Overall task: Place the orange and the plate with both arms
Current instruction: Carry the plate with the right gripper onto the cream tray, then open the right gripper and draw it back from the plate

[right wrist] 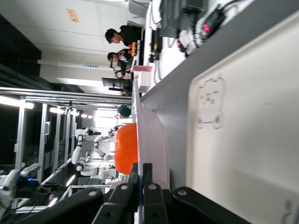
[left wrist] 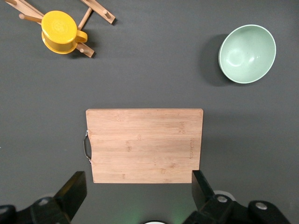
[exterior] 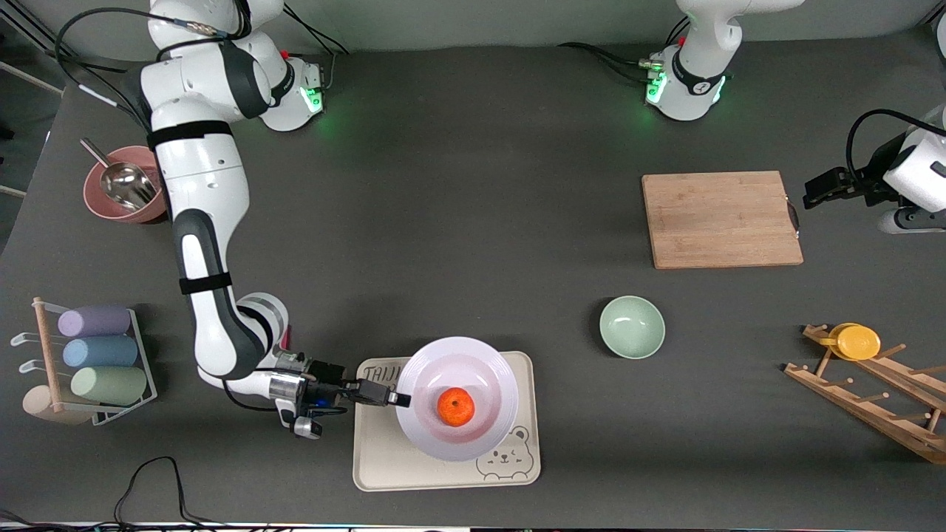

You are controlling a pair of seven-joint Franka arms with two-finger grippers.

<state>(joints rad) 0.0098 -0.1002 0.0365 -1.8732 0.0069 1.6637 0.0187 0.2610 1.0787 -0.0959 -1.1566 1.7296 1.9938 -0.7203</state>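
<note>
The pale lavender-white plate (exterior: 473,369) is held in the air above the cream bear tray (exterior: 384,465) near the front camera. The orange (exterior: 455,406) lies in the plate's middle. My right gripper (exterior: 399,400) is shut on the plate's rim at the edge toward the right arm's end. In the right wrist view its fingers (right wrist: 141,168) pinch the plate's rim (right wrist: 152,135), with the orange (right wrist: 126,147) just past them and the tray (right wrist: 243,121) beside them. My left gripper (exterior: 813,193) is open and empty, high over the table by the cutting board, and it waits; it also shows in the left wrist view (left wrist: 138,183).
A wooden cutting board (exterior: 720,219) (left wrist: 145,145) lies toward the left arm's end. A mint-green bowl (exterior: 632,326) (left wrist: 247,53) sits nearer the front camera. A yellow cup (exterior: 857,341) (left wrist: 60,31) hangs on a wooden rack (exterior: 879,403). A pink bowl with a scoop (exterior: 122,193) and a cup rack (exterior: 96,362) are at the right arm's end.
</note>
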